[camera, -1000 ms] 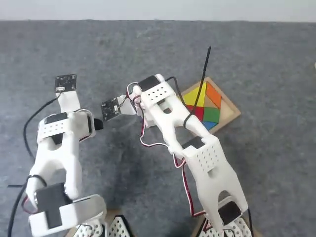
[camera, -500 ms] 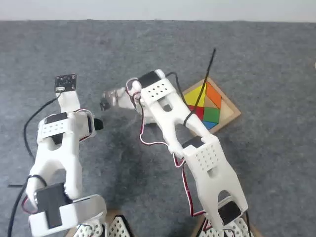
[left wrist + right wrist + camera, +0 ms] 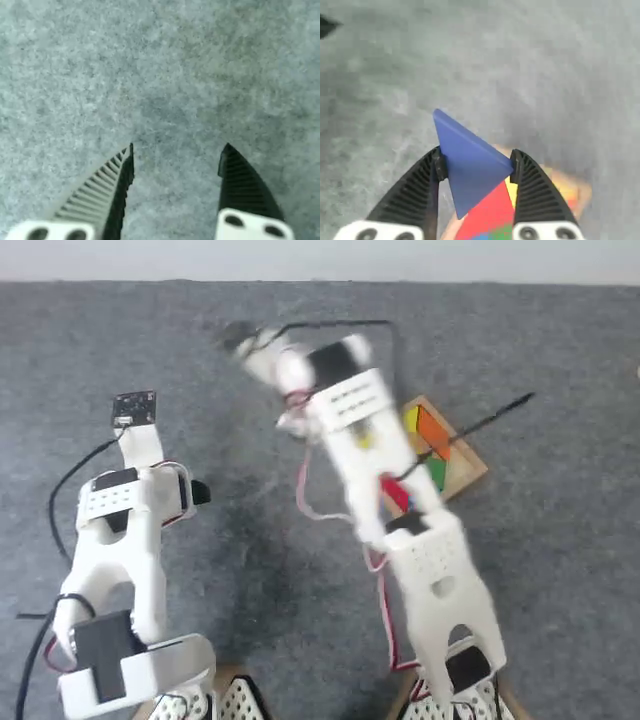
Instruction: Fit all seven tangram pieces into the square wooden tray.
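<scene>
My right gripper is shut on a blue triangle, gripped by its edges and held above the carpet. Under it lies the square wooden tray, holding a red piece and a yellow piece. From above, the tray sits right of centre with orange, yellow and green pieces in it, and the right arm covers its left part. That arm's blurred tip is far back. My left gripper hangs open over bare carpet.
Grey carpet covers the whole table. The left arm stands at the left with a dark cable beside it. A black cable from the right arm crosses the tray. Both arm bases sit at the near edge.
The right arm has swung from beside the tray's left side toward the far side of the table, its tip now blurred. The left arm has not moved.
</scene>
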